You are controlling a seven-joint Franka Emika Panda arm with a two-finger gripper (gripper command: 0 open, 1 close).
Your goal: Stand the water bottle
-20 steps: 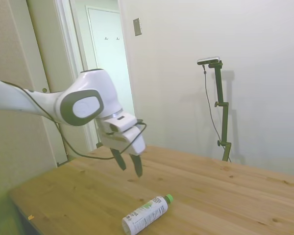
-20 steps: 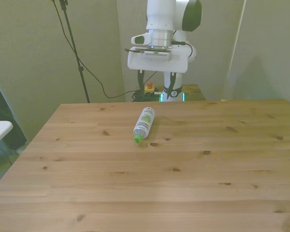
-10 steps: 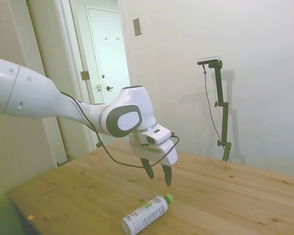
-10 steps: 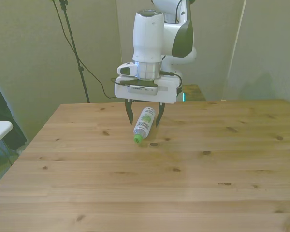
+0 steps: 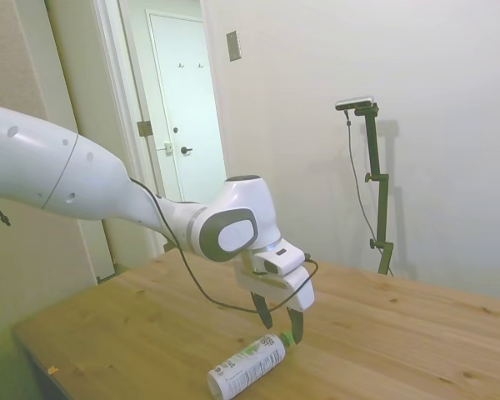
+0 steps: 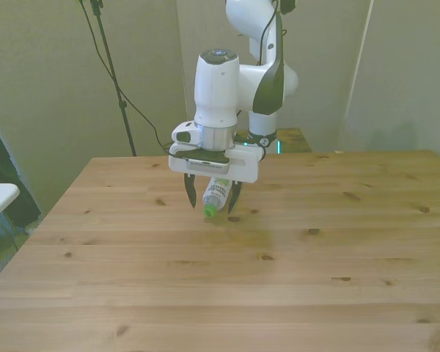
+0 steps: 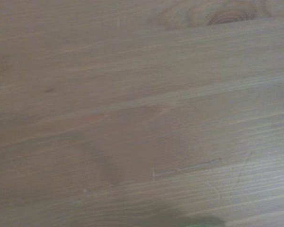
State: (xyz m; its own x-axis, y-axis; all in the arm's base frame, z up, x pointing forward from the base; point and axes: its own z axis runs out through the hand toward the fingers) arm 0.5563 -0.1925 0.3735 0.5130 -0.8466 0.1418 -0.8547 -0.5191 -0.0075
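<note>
- Moved since the earlier frames: arm has swung out from near its base and come down; end effector [image 6: 213,196] now hangs low over the cap end of the bottle [image 5: 247,365], which has not shifted.
- Bottle: lying on its side on the worktop [image 6: 293,271], green cap [image 6: 210,212] pointing away from the robot's base.
- End effector: fingers spread wide, one on each side of the neck, holding nothing; contact not apparent.
- Step in hand: approach, pre-grasp.
- Next move, as judged: lower a little further, close on the neck or upper body, then tip the bottle upright onto its base.
- Hard to make out: wrist view blurred, mostly wood grain; in the front view the bottle's body is largely hidden behind the end effector.
</note>
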